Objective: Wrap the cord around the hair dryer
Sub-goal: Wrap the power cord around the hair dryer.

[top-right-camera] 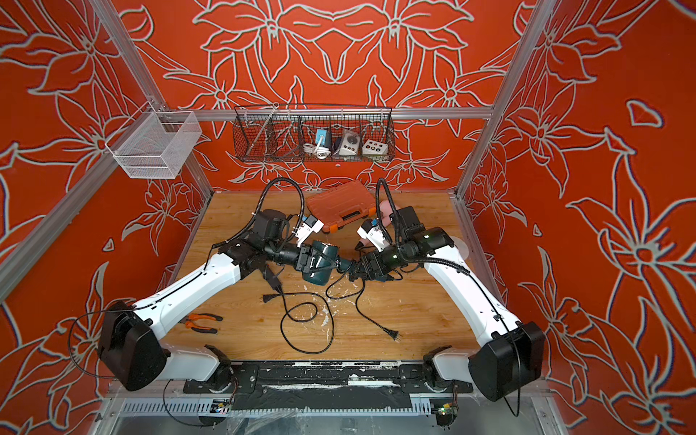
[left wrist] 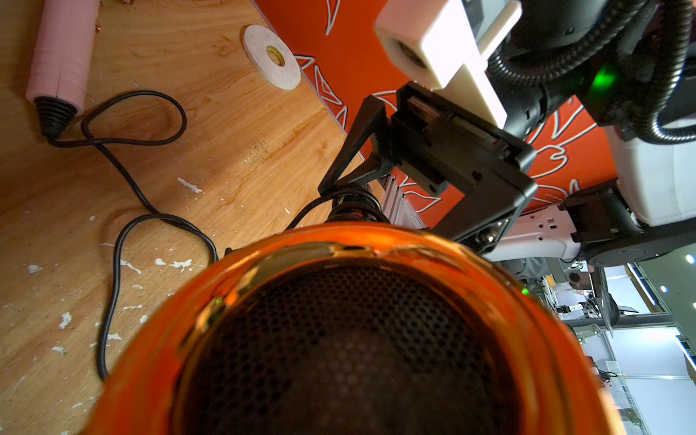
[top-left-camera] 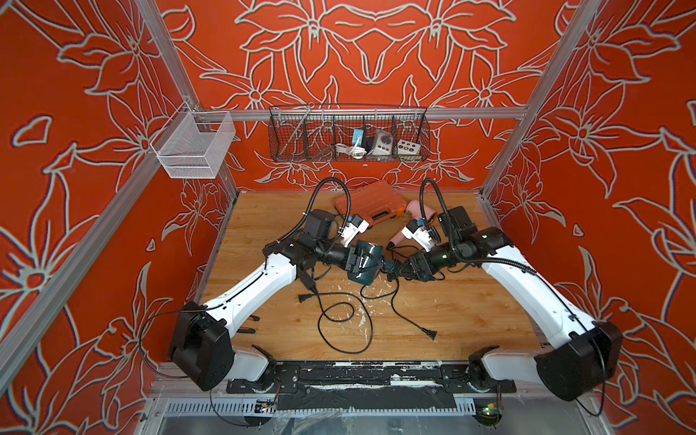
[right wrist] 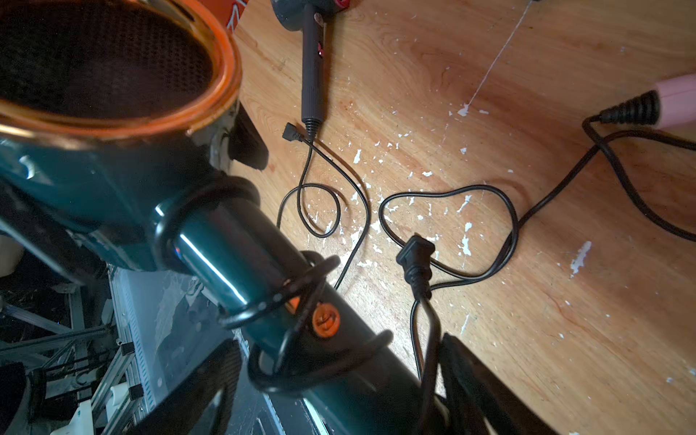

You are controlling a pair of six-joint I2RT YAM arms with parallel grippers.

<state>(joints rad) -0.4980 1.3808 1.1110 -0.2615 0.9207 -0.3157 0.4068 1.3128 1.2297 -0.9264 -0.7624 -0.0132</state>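
Several cord [right wrist: 263, 384] turns on hair dryer [top-left-camera: 367, 248]; wrapping midway.
Left gripper [top-left-camera: 357, 261] clamps its barrel; right gripper [top-left-camera: 399, 269] gapes wide; next, catch slack.

There are three hair dryers: a dark teal plastic hair dryer [right wrist: 94, 188], a pale pink hair dryer [left wrist: 62, 49] and a dark grey hair dryer [right wrist: 312, 71]. Three black cords, one each: teal dryer's cord [right wrist: 260, 309], pink dryer's cord [left wrist: 143, 92], grey dryer's cord [right wrist: 320, 236]. Two baskets: a white mesh basket [top-left-camera: 196, 145], a black wire basket [top-left-camera: 290, 143]. One orange plastic tool case [top-left-camera: 371, 203], one pair of orange-handled pliers [top-right-camera: 207, 318], one white tape roll [left wrist: 260, 71].
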